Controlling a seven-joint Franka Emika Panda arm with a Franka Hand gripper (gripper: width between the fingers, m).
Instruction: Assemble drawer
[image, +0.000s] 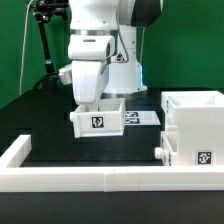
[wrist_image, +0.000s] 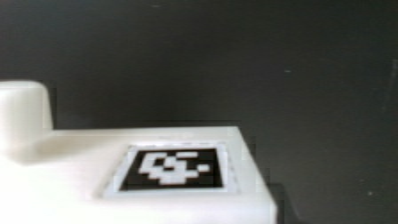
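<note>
Black table (image: 40, 115) bears two white boxes (image: 100, 118) (both tagged)

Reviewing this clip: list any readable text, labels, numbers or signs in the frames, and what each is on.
No words or numbers can be read.
Tag on the held drawer part: black-and-white pattern, no text; the wrist view shows the same.
Tag on the drawer box: pattern only.
Tags on the marker board: too small to read.
</note>
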